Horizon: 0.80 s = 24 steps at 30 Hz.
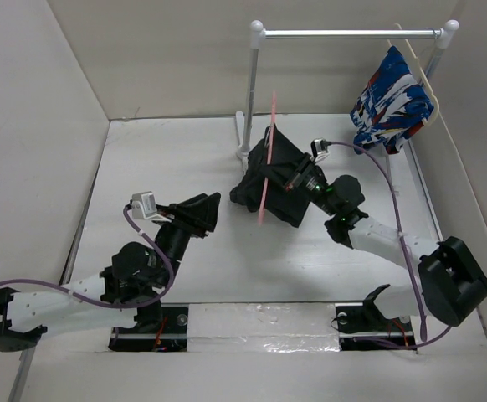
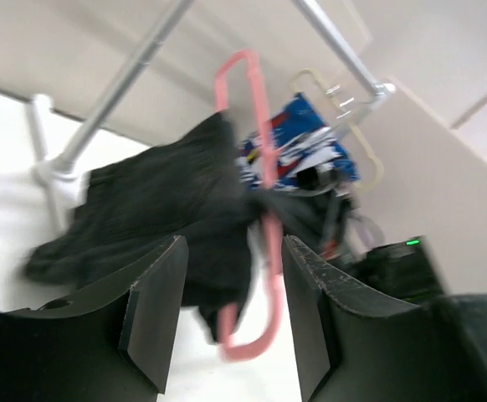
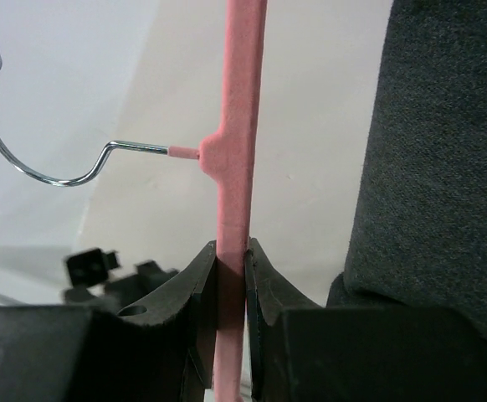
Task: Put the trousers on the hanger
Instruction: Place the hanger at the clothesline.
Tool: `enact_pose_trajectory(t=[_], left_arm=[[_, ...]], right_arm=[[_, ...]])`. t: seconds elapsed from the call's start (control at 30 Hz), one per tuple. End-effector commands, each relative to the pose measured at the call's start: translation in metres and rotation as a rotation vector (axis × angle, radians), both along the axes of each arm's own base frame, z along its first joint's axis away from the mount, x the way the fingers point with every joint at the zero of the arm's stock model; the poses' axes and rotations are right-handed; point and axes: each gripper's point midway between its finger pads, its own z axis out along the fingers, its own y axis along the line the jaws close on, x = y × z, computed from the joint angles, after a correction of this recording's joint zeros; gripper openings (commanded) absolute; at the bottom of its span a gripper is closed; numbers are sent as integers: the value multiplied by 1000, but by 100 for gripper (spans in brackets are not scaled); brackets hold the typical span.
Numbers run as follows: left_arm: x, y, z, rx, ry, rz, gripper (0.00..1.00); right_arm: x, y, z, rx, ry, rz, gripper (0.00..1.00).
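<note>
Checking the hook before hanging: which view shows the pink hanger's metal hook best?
Right wrist view: the metal hook is sharp and unobstructed, joined to the pink hanger clamped in the right gripper. The top view shows the hanger edge-on, the left wrist view blurred; neither shows the hook clearly.

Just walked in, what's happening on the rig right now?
The right gripper is clamped on the pink hanger, with the black trousers draped over it. The left gripper is open and empty, facing the trousers without touching them. The hanger's hook is free, not on the rail.
</note>
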Motion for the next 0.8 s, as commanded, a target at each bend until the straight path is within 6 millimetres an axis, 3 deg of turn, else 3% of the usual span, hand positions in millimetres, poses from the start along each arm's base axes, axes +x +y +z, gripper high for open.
enact_pose_trajectory(t=[0.0, 0.1, 0.13, 0.27, 0.3, 0.4, 0.43, 0.47, 0.53, 0.57, 0.63, 0.77], left_arm=[[11, 13, -16, 39, 11, 121, 46], [15, 14, -24, 72, -16, 159, 46], [14, 16, -17, 28, -37, 164, 47], [16, 16, -34, 84, -70, 178, 47], [16, 18, -38, 92, -66, 192, 47], [17, 20, -49, 113, -69, 197, 48], [16, 18, -54, 145, -63, 186, 48], [15, 17, -55, 127, -54, 175, 48], [14, 18, -55, 120, -60, 169, 48], [14, 19, -57, 121, -57, 170, 48], [14, 19, -57, 113, -58, 167, 49], [13, 18, -58, 118, -59, 161, 49]], right_arm=[[-20, -40, 119, 223, -307, -25, 0], [-8, -54, 134, 226, -321, -65, 0], [5, -61, 134, 203, -303, -99, 0], [31, -77, 150, 166, -309, -179, 0], [35, -80, 162, 169, -328, -191, 0], [67, -88, 159, 122, -299, -243, 0], [71, -90, 169, 127, -315, -249, 0], [87, -93, 163, 117, -297, -263, 0], [100, -92, 164, 104, -303, -248, 0], [103, -93, 180, 112, -338, -239, 0], [123, -91, 170, 89, -302, -237, 0], [127, -92, 164, 102, -302, -247, 0]])
